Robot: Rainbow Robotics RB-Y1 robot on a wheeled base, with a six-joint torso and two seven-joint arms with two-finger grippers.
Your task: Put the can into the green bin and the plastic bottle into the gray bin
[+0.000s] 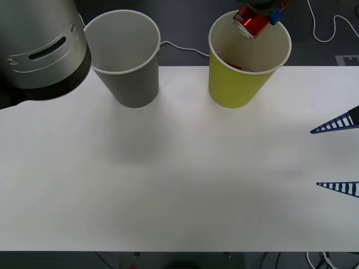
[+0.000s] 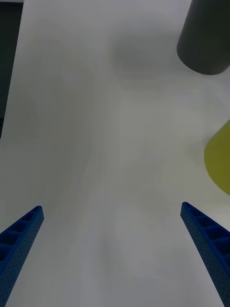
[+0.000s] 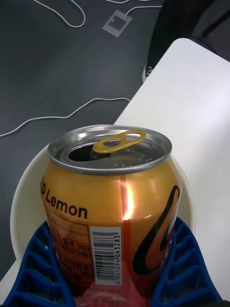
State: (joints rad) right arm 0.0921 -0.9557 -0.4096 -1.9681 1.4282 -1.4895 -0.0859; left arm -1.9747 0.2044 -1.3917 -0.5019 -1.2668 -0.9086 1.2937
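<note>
My left gripper (image 1: 259, 12) is shut on the can (image 1: 251, 23), a red and orange drink can, and holds it tilted over the far rim of the green bin (image 1: 241, 84). The left wrist view shows the can (image 3: 110, 201) up close between the blue fingers (image 3: 38, 268), its opened top and gold tab facing the camera, with the bin's white rim (image 3: 26, 192) beneath it. The gray bin (image 1: 126, 61) stands upright to the left of the green one. My right gripper (image 1: 339, 156) hovers open at the table's right edge, nothing between its fingers. The plastic bottle is out of view.
Both bins stand along the far edge of the white table (image 1: 179, 185). The left arm's silver housing (image 1: 39, 50) fills the upper left corner. White cables (image 1: 328, 31) lie on the dark floor behind. The right wrist view shows the gray bin (image 2: 206, 38) and green bin (image 2: 220, 163).
</note>
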